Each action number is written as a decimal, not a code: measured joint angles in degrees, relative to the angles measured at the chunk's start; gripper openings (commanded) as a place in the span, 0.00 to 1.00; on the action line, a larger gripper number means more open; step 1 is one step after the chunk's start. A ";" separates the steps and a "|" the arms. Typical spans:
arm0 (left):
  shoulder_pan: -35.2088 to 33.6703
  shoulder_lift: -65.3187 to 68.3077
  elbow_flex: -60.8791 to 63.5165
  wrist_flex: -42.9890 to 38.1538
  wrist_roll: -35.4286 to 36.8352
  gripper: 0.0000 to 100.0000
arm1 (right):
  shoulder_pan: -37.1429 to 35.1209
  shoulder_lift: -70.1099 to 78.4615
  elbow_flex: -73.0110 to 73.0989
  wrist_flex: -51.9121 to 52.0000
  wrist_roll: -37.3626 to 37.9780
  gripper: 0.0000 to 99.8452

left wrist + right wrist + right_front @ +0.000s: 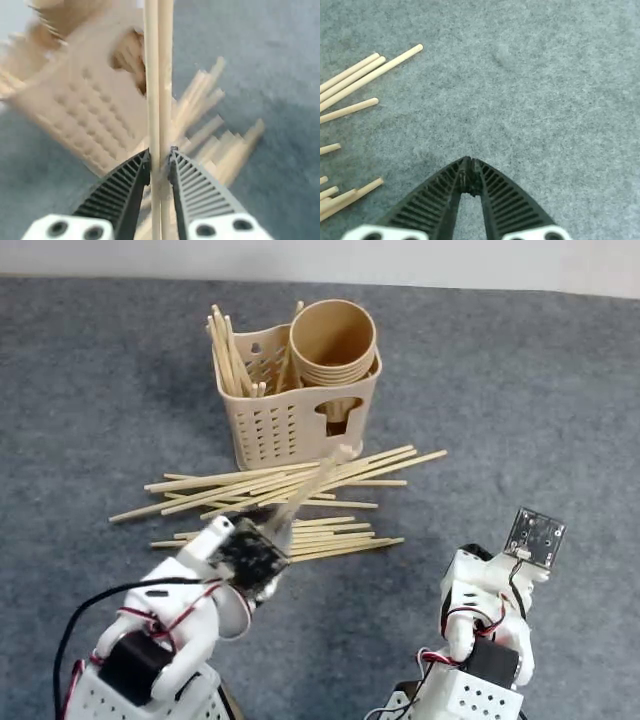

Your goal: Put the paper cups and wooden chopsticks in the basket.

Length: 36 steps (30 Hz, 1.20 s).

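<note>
A beige perforated basket [285,425] stands at the back with stacked paper cups [335,340] and several chopsticks [232,355] upright in it. Many wooden chopsticks [280,490] lie scattered on the carpet in front of it. My left gripper [160,160] is shut on a pair of chopsticks [159,75] that slant up toward the basket [80,105]; from above, the held pair [318,480] rises over the pile. My right gripper [470,177] is shut with nothing in it, hovering over bare carpet beside the chopstick tips [370,72]; its arm [490,600] sits at the front right.
Grey carpet [520,410] covers the table. Open carpet lies to the right of the basket and pile, and to the far left. The left arm's base [150,660] is at the front left.
</note>
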<state>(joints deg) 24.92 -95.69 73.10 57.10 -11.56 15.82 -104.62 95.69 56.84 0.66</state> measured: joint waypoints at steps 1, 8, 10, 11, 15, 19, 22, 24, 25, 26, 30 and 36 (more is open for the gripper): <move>-1.32 -0.53 0.00 -1.49 0.00 0.01 | 0.00 0.00 0.00 0.00 0.00 0.00; -5.54 -1.23 0.00 -14.86 0.00 0.01 | 0.00 0.00 0.00 0.00 0.00 0.00; -5.63 -1.23 0.00 -19.60 0.00 0.01 | 0.00 0.00 0.00 0.00 0.00 0.00; -5.71 -1.23 0.00 -22.15 0.00 0.01 | 0.00 0.00 0.00 0.00 0.00 0.00; -5.71 -1.23 0.00 -30.59 0.00 0.01 | 0.00 0.00 0.00 0.00 0.00 0.00; -5.63 0.44 -2.90 -35.43 -0.18 0.01 | 0.00 0.00 0.00 0.00 0.00 0.00; -5.71 6.51 -6.68 -36.57 -1.23 0.01 | 0.00 0.00 0.00 0.00 0.00 0.00; -5.63 11.96 -10.29 -36.57 -1.58 0.01 | 0.00 0.00 0.00 0.00 0.00 0.00; -5.63 14.59 -12.22 -36.57 -1.58 0.01 | 0.00 0.00 0.00 0.00 0.00 0.00; -5.63 17.23 -14.42 -36.75 -1.58 0.01 | 0.00 0.00 0.00 0.00 0.00 0.00; -5.71 27.25 -22.77 -38.51 -1.58 0.01 | 0.00 0.00 0.00 0.00 0.00 0.00; -8.09 41.23 -28.84 -46.51 -1.58 0.01 | 0.00 0.00 0.00 0.00 0.00 0.00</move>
<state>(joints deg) 16.84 -54.46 44.26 10.59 -13.14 15.82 -104.62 95.69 56.84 0.66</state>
